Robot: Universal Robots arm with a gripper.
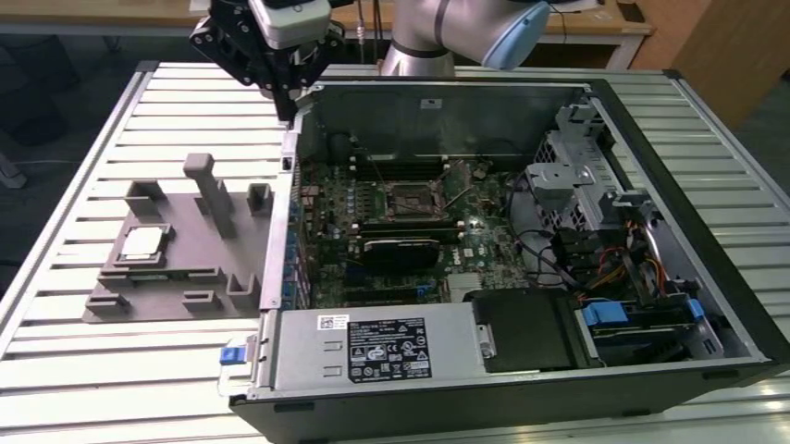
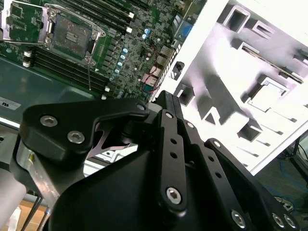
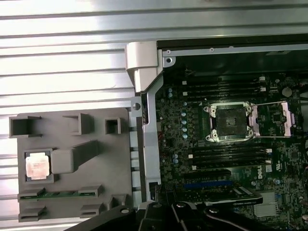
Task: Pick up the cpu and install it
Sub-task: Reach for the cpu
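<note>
The cpu [image 1: 142, 242] is a small silvery square chip lying flat in a recess of the grey plastic tray [image 1: 185, 277], at the exterior view's left, beside the open computer case. In the first wrist view the cpu [image 3: 37, 166] sits at one end of the tray [image 3: 96, 202]. The silver-framed socket [image 1: 413, 197] on the motherboard stands open with nothing in it; the socket also shows in both wrist views [image 3: 230, 122] [image 2: 72, 33]. My gripper [image 1: 292, 109] hangs above the case's far corner, well away from the cpu, shut with nothing in it. The fingers [image 2: 168, 108] lie together.
The open case's metal wall [image 1: 291, 185] rises between the tray and the motherboard. Upright posts [image 1: 207, 190] stick up from the tray. Inside the case are memory slots, a power supply [image 1: 376, 347], a drive cage [image 1: 574, 176] and cables. The table top [image 1: 74, 361] is slatted metal.
</note>
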